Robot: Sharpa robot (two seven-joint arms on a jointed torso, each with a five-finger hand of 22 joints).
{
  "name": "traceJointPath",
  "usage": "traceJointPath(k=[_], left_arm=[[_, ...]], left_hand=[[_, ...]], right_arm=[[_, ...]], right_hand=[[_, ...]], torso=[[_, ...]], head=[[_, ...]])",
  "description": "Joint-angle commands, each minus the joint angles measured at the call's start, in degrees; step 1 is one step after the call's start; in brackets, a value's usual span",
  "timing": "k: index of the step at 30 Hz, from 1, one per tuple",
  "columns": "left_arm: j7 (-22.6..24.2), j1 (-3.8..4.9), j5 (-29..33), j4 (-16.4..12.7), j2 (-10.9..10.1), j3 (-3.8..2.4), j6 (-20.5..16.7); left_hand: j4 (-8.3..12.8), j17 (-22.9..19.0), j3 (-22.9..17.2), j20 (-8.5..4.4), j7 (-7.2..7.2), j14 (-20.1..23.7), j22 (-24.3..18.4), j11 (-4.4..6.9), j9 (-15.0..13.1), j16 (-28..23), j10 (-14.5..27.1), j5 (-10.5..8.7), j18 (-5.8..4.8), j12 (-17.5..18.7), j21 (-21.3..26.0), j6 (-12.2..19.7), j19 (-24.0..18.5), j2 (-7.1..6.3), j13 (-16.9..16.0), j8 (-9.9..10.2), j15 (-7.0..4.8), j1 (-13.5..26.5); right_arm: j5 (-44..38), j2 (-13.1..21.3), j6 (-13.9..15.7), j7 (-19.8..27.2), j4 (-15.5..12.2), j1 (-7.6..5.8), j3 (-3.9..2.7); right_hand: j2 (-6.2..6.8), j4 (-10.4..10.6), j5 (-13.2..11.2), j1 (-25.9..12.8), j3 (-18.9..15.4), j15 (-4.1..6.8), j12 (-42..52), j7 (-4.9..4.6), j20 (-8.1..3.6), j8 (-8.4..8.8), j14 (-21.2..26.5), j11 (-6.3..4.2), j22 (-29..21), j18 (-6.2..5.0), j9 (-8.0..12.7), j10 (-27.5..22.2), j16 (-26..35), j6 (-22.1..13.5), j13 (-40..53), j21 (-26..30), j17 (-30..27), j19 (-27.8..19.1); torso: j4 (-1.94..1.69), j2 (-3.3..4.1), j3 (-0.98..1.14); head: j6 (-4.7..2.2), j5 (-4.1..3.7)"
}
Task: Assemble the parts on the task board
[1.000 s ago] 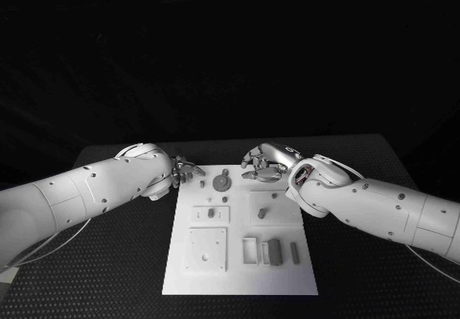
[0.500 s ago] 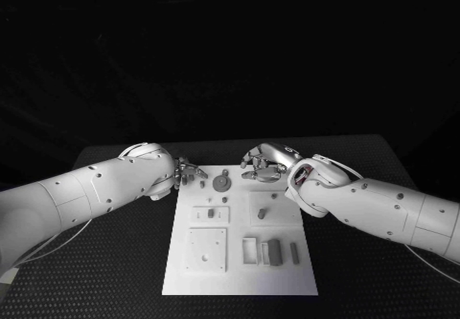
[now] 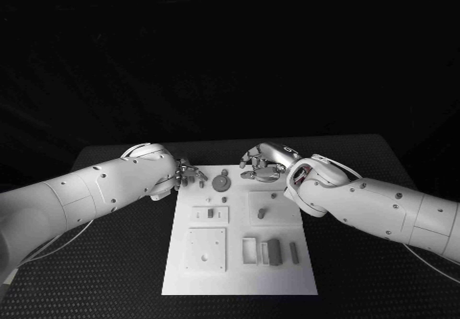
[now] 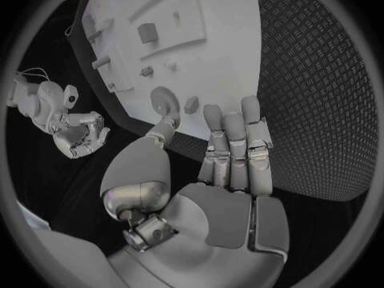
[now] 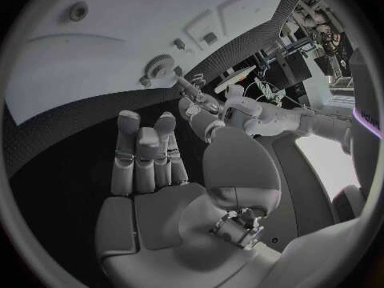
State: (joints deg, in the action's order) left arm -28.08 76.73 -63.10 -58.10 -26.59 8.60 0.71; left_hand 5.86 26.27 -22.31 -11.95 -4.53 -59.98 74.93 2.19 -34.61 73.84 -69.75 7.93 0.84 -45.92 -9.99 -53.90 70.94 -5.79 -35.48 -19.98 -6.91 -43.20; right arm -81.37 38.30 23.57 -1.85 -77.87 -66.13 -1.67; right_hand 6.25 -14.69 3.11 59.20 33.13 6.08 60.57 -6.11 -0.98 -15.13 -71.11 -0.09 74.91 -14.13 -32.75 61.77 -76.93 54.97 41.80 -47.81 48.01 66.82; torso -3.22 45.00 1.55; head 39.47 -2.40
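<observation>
Black textured table [image 3: 115, 266], white task board [image 3: 240, 279] at centre, grey parts on it, a gear [image 3: 223, 182] near its far edge. Left hand [image 3: 189, 175] hovers at the far left corner, fingers apart, empty. Right hand [image 3: 266, 163] above the far edge, fingers loosely spread, empty.

Task board in the middle of the surface

The task board [image 3: 240, 279] lies mid-surface [image 3: 115, 266]. A gear [image 3: 223, 181] sits near its far edge, between the left robot hand [image 3: 189, 175] and the right robot hand [image 3: 264, 163]; bars [image 3: 275, 252] lie near its near-right corner.
</observation>
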Motion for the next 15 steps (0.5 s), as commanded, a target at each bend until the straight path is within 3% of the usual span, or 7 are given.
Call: traceJointPath(k=[1, 15], left_arm=[[1.45, -0.20, -0.32, 0.32, 0.41, 0.04, 1.67], [2.11, -0.79, 0.22, 0.16, 0.77, 0.05, 2.18]], left_hand=[[0.42, -0.07, 0.32, -0.19, -0.58, 0.33, 1.19, -0.90, 0.14, 0.39, 1.27, 0.39, -0.84, -0.23, 0.32, -1.21, 0.19, 1.20, 0.09, -0.21, 0.00, -0.30], [1.55, -0.17, 1.16, -0.12, -0.49, 0.43, 1.21, -0.83, 0.49, 0.57, 1.32, 0.51, -0.84, -0.38, 0.29, -1.75, 0.14, 3.14, 0.22, -0.27, 0.01, -0.79]], right_arm=[[-0.08, -0.13, -0.55, 0.33, 0.00, 0.03, -0.02], [-0.01, -0.16, -0.65, 0.34, 0.07, 0.03, -0.02]], right_hand=[[0.08, 0.33, 0.23, -0.46, -0.13, 0.15, -0.11, -0.35, -0.25, 0.33, -0.26, 0.08, 0.77, -0.87, -0.05, -0.49, 0.38, 0.02, 0.00, 0.20, 0.10, 0.02], [0.08, 0.36, 0.22, -0.48, -0.12, 0.14, -0.10, -0.36, -0.25, 0.35, -0.27, 0.09, 0.77, -0.87, -0.07, -0.49, 0.38, 0.00, 0.01, 0.20, 0.11, 0.03]], torso=[[-0.07, 0.01, 0.04], [0.00, -0.05, 0.05]], head=[[0.17, 0.01], [0.43, -0.04]])
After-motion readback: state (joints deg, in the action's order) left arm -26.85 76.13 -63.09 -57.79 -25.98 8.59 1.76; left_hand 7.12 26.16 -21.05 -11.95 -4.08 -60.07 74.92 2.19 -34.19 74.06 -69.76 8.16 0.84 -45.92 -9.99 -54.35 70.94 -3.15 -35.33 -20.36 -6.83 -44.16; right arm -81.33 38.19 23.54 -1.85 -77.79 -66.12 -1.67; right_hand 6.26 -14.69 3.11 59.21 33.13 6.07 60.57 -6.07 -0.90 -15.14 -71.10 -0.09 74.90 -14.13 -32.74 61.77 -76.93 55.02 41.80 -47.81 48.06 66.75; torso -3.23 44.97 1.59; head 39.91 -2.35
